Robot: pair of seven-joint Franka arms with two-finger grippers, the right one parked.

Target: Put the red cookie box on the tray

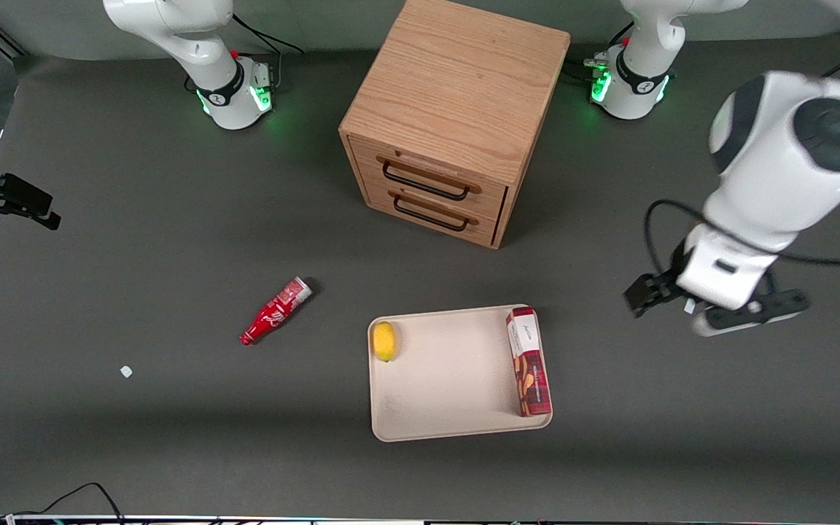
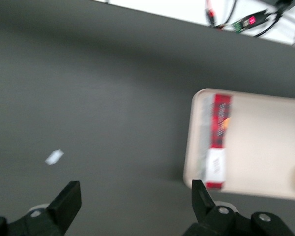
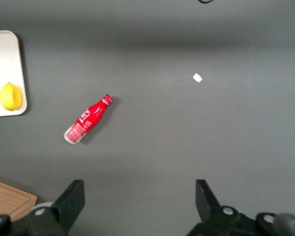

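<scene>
Red cookie box [image 1: 528,362] lies on the tray [image 1: 449,375]; fingers [image 2: 66,199] spread wide, empty, well apart from it.

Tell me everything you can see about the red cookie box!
The red cookie box is a slim, long carton, looks like cardboard, dark red with tan biscuit pictures and a white panel at the end toward the drawer cabinet. It lies flat on the tray, along the rim at the working arm's end. The lemon sits apart from it, by the tray's edge at the parked arm's end. Nothing grips it: the gripper, fingers open, hangs off to the side above the bare table.
</scene>
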